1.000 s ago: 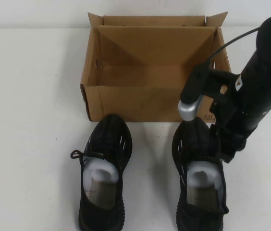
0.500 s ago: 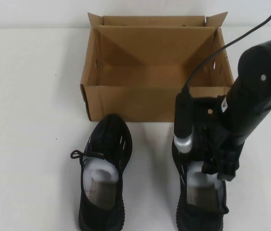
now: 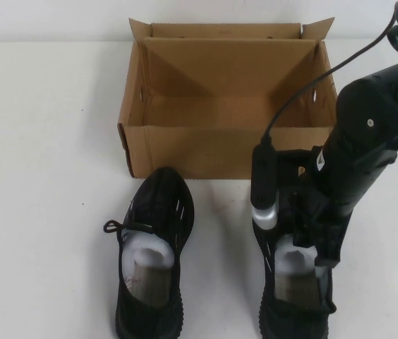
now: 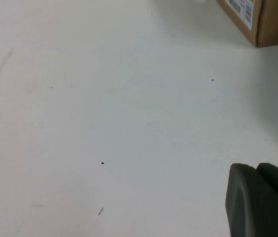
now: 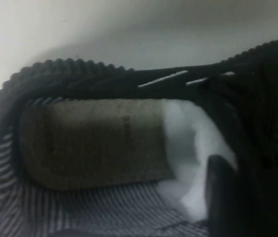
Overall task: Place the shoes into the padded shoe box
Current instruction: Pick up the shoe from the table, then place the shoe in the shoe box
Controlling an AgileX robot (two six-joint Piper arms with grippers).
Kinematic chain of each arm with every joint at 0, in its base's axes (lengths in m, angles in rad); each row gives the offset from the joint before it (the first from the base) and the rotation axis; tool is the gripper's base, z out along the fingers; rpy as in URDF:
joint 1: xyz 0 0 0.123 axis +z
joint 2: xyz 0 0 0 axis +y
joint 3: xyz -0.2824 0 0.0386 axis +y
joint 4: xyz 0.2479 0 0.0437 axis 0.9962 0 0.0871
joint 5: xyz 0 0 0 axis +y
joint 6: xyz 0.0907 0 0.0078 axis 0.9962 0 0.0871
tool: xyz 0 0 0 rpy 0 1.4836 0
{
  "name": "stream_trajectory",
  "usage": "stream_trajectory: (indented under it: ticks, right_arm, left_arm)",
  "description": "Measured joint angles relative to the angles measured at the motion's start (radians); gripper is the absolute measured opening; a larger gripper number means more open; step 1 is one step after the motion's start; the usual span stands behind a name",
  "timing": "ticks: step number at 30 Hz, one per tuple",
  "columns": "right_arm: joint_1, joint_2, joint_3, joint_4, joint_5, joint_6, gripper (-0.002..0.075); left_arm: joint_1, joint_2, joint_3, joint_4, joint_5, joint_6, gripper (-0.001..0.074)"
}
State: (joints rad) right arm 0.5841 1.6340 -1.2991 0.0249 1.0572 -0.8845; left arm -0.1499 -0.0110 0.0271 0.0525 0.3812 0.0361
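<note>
- The padded shoe box [image 3: 227, 106] stood open toward the far side of the white bench [image 3: 44, 141], its flaps up; its near wall faced the two shoes, and its interior held nothing visible.
- The left shoe [image 3: 151, 254] lay on the bench just in front of the box's near wall, toe toward the box, white paper stuffing showing in its opening, untouched.
- The right shoe [image 3: 294, 275] lay parallel to it, well apart to the right, toe also toward the box, resting on the bench.
- The right hand [image 3: 312, 244] was lowered onto the right shoe, over its tongue and opening, with the arm's black body rising to the right above it.
- In the right wrist view, the shoe's opening [image 5: 94, 143] filled the frame with its brown insole, white paper [image 5: 193, 148] and ridged black rim; one dark fingertip [image 5: 223, 197] sat inside the opening beside the paper. Whether the hand was narrow or wide I could not tell.
- The left hand [image 4: 262, 200] showed only as a dark edge in its own wrist view, above bare bench, with a corner of the box [image 4: 257, 22] far off; its spread could not be told.
</note>
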Motion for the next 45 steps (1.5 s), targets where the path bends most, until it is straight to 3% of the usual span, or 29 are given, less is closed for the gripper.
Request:
stream_trajectory:
  ticks: [2, 9, 19, 25, 30, 45]
  right_arm:
    - [0.010, -0.006, 0.000, -0.005, 0.005, 0.031, -0.0007]
    - [0.032, -0.085, 0.000, -0.091, 0.007, 0.227, -0.0007]
    - [0.041, -0.191, -0.001, -0.194, 0.018, 1.029, -0.0007]
    - [0.041, -0.200, -0.001, -0.246, 0.014, 1.403, -0.0007]
    - [0.041, -0.200, -0.015, -0.272, -0.029, 1.506, -0.0007]
    - [0.041, -0.158, -0.335, -0.375, -0.121, 1.511, -0.0007]
  left_arm:
    - [0.000, 0.000, 0.000, 0.000, 0.000, 0.000, -0.0004]
    - [0.000, 0.000, 0.000, 0.000, 0.000, 0.000, -0.0004]
    - [0.000, 0.000, 0.000, 0.000, 0.000, 0.000, -0.0004]
    - [0.000, 0.000, 0.000, 0.000, 0.000, 0.000, -0.0004]
    - [0.000, 0.000, 0.000, 0.000, 0.000, 0.000, -0.0004]
    - [0.000, 0.000, 0.000, 0.000, 0.000, 0.000, -0.0004]
